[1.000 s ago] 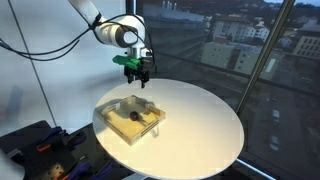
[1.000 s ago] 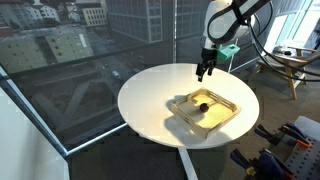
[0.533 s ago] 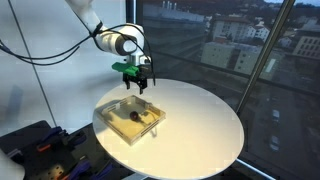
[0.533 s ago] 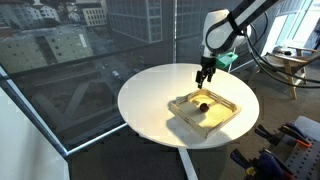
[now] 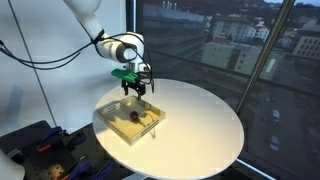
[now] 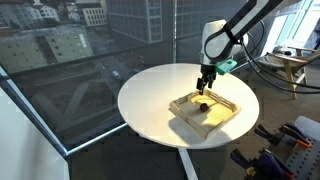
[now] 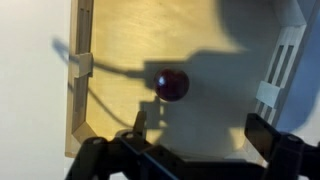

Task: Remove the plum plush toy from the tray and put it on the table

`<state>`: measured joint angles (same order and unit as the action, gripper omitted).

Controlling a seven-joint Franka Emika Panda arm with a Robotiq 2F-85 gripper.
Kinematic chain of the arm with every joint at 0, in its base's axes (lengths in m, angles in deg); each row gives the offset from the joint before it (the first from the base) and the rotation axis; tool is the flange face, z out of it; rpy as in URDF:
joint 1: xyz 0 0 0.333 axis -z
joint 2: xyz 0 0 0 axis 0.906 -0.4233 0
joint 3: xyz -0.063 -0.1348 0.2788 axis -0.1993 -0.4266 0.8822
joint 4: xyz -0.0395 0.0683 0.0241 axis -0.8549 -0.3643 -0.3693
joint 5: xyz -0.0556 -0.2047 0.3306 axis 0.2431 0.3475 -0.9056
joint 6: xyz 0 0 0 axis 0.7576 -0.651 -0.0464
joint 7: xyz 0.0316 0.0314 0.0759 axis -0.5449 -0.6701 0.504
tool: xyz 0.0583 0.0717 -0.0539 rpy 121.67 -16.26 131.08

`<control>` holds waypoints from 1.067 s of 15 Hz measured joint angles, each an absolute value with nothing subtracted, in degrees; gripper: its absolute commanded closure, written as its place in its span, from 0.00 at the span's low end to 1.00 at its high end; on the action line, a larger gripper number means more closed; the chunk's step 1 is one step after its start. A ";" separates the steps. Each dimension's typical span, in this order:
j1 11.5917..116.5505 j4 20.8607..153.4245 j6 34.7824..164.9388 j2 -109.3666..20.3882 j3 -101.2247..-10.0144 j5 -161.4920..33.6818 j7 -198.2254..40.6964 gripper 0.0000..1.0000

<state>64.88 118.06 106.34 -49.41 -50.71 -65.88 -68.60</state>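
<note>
Lower and closer than a second ago, the gripper [image 5: 135,90] hangs over the tray [image 5: 104,112], jaws spread wide and empty. Reading the wrist view from the left: the tray's slotted rim [image 7: 80,70], then the plum plush toy on the tray floor, well clear of every wall, then the right-hand finger [image 7: 275,135]. The plum sits below the jaws, slightly left of their midline (round, so no axis to match). A small sideways shift, then straight down, looks enough.
</note>
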 measured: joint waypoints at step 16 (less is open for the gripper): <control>64.84 121.12 116.27 -54.16 -51.19 -65.87 -68.60 0.00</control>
<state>64.84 121.12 116.27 -54.16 -51.19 -65.87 -68.60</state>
